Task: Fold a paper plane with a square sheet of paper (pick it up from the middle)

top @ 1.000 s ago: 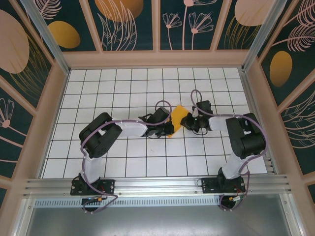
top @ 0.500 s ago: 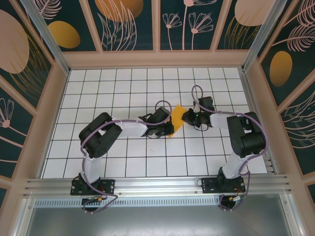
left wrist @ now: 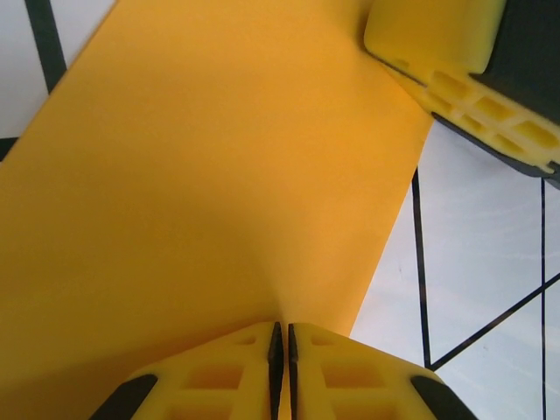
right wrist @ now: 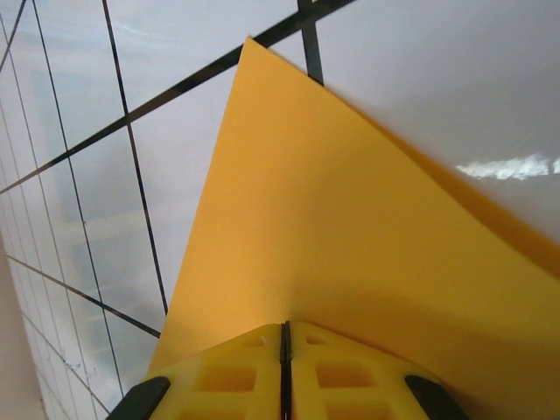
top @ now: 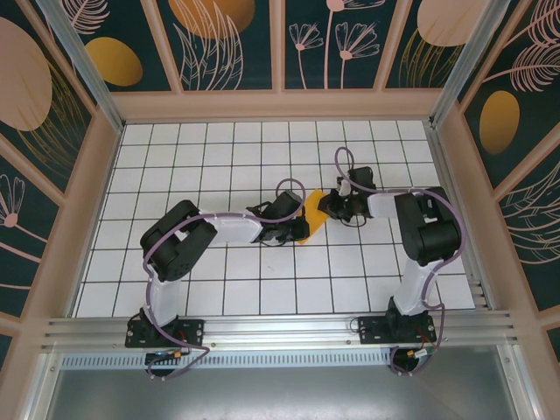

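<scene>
An orange-yellow paper (top: 314, 213) is near the middle of the white table (top: 219, 157) with black lines, a little toward 3 o'clock from the centre. The two claws meet there, one on each side of it.

The left arm (top: 175, 241) starts at the 7 o'clock corner of the table and reaches across. Its left claw (top: 302, 227) is at the paper's 8 o'clock side. The right arm (top: 429, 236) starts at the 5 o'clock corner. Its right claw (top: 327, 206) is at the paper's 2 o'clock side.

Seen from the left claw's own camera, its two yellow fingers (left wrist: 227, 372) are at 6 o'clock and slightly apart. The edge of the paper is between them, but this claw is not clenched on the paper. The paper spreads away toward 10 and 12 o'clock. At 1 o'clock a yellow finger of the other claw touches the far edge of the paper. Bare table shows at 4 o'clock.

Seen from the right claw's camera, its yellow fingers are also at 6 o'clock and squeezed together with the paper between them. So this claw grips the paper. The paper curves instead of lying flat, and one sharp corner points to 11 o'clock, with table all around it
</scene>
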Tool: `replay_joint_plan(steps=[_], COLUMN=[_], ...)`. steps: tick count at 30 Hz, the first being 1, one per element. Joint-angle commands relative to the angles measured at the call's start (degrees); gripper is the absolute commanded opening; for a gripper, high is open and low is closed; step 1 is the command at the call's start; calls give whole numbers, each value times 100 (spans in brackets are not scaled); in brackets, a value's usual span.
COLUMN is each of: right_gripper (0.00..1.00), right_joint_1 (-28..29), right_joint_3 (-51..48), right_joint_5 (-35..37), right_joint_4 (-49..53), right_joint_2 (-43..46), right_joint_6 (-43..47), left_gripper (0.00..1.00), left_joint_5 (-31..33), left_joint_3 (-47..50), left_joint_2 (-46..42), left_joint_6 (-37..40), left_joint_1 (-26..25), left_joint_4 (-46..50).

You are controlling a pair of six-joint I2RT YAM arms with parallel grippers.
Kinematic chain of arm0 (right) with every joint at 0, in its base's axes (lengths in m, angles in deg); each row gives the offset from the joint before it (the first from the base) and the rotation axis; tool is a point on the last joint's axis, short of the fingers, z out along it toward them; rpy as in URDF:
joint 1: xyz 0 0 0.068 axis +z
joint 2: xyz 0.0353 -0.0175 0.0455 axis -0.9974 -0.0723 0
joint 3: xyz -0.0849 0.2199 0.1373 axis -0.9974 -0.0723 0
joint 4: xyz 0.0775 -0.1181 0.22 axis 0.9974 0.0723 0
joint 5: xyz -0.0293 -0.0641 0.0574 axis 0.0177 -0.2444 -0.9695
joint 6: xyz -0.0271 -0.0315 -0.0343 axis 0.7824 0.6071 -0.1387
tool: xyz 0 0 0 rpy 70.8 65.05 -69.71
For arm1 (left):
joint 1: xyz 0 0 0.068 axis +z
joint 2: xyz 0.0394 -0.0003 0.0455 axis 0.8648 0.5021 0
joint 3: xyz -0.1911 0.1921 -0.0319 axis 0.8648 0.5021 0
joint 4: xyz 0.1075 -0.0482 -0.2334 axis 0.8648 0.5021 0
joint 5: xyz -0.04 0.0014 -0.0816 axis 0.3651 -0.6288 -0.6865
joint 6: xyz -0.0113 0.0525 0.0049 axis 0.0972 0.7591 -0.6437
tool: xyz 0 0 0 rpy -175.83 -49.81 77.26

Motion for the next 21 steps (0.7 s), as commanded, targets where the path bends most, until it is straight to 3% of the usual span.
replay_joint_plan(steps=[1, 14, 21], right_gripper=[8, 9, 9], right_joint_1=[-264, -1107, -1105], right_joint_3=[125, -13, -51], right_joint_5=[183, 373, 406], right_joint_4=[-39, -635, -703], right_joint_2=[-200, -259, 324], right_joint_6=[154, 410, 415], left_gripper=[14, 14, 14], left_joint_5=[204, 179, 189], left_joint_3=[239, 363, 286], left_joint_2=[194, 99, 82], left_joint_6=[125, 98, 137], left_joint_1=[-14, -10, -13], left_joint_4=[770, 659, 667])
